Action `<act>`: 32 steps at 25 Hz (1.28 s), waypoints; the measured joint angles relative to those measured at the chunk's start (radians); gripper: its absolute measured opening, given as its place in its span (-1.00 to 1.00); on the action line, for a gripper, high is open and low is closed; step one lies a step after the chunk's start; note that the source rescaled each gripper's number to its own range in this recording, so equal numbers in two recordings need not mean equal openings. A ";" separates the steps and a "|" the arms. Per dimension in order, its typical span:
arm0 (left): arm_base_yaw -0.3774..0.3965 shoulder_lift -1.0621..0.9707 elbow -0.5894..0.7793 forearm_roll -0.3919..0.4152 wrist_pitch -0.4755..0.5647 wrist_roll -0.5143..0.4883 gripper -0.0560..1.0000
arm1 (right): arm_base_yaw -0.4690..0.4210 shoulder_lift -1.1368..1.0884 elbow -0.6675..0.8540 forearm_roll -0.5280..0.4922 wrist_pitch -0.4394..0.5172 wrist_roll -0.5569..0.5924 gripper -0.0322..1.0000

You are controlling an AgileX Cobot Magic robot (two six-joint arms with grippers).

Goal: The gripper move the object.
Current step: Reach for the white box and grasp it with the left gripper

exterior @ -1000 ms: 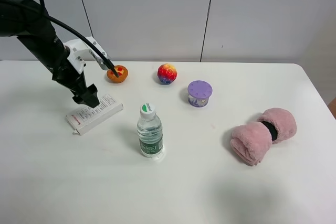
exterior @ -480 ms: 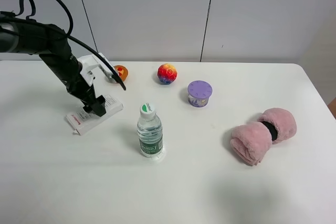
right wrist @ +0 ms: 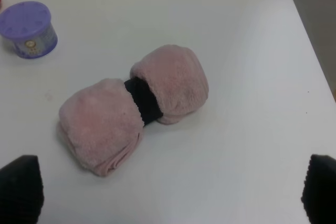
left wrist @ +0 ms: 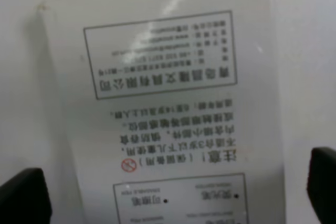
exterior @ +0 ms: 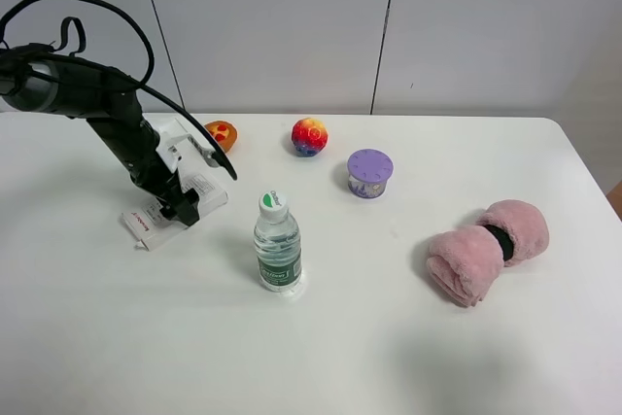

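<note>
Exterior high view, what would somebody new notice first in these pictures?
The left tool draws the eye: it is down at the long white box on the left of the table, jaws spread to either side of it. Next come the fluffy pink roll lying alone on the right, and the clear water bottle standing upright near the middle.

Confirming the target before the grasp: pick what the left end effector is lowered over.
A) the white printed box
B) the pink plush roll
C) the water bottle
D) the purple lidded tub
A: the left end effector is down at the white printed box, and the left wrist view shows the box's text between its open fingers.
</note>
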 joint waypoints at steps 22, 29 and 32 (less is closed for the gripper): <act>0.000 0.023 0.000 -0.001 -0.035 0.001 1.00 | 0.000 0.000 0.000 0.000 0.000 0.000 1.00; 0.000 0.051 0.000 -0.005 -0.043 0.001 1.00 | 0.000 0.000 0.000 0.000 0.000 0.000 1.00; 0.000 0.050 0.000 -0.008 -0.053 0.001 1.00 | 0.000 0.000 0.000 0.000 0.000 0.000 1.00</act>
